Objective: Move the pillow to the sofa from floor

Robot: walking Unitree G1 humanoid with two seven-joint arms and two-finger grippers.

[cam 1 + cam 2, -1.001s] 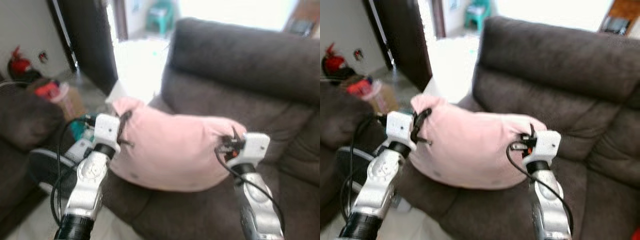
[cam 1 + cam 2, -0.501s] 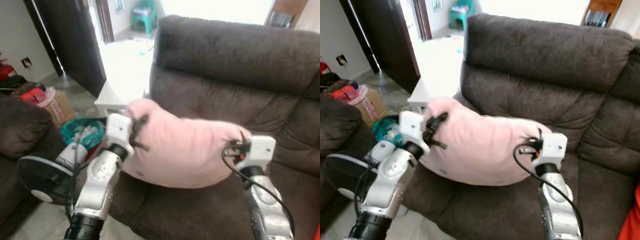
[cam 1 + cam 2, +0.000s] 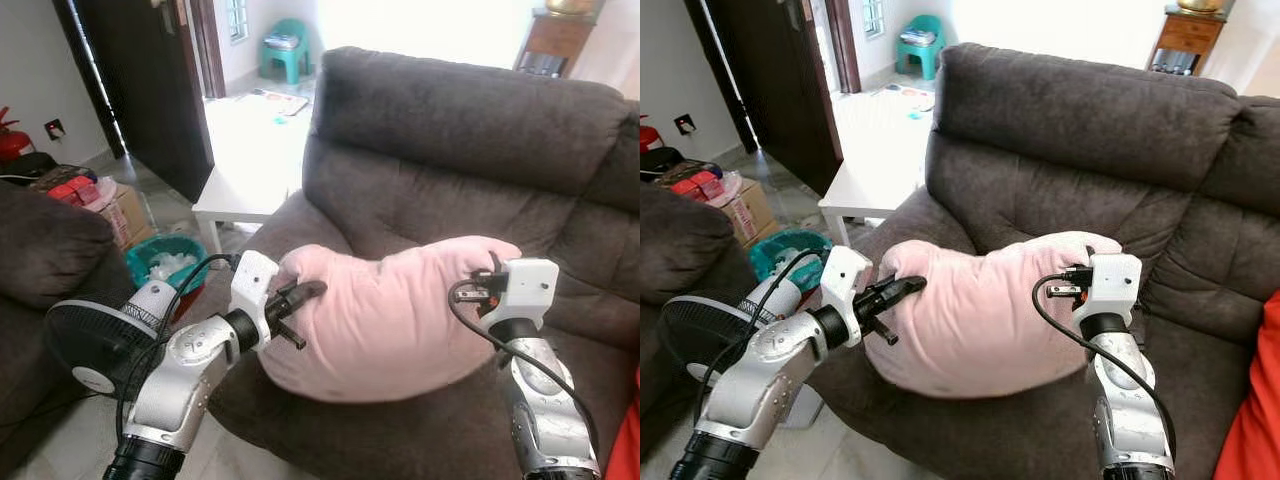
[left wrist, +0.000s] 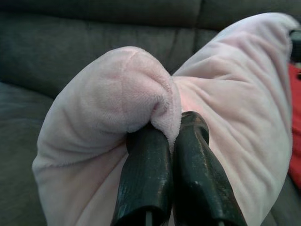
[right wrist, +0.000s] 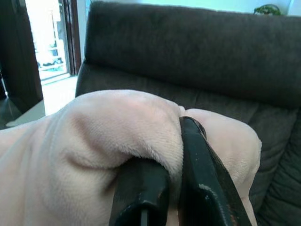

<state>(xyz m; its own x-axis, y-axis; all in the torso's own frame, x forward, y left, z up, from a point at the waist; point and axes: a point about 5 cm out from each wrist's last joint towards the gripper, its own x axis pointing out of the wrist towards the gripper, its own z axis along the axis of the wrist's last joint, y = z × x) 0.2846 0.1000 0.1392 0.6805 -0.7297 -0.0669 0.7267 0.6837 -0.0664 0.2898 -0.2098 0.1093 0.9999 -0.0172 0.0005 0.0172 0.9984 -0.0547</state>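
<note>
Pink pillow (image 3: 390,320) hangs just above the sofa (image 3: 470,130) seat. Left claw (image 3: 300,295) and right claw (image 5: 162,188) each pinch a corner. Judged soft, light, sagging; corner folds suit gripping.

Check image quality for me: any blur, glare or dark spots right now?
Both eye views are sharp; the doorway behind the sofa is blown out white. The left wrist view is evenly lit on the pillow, its fingers soft up close. The right wrist view has window glare and dark fingers.
</note>
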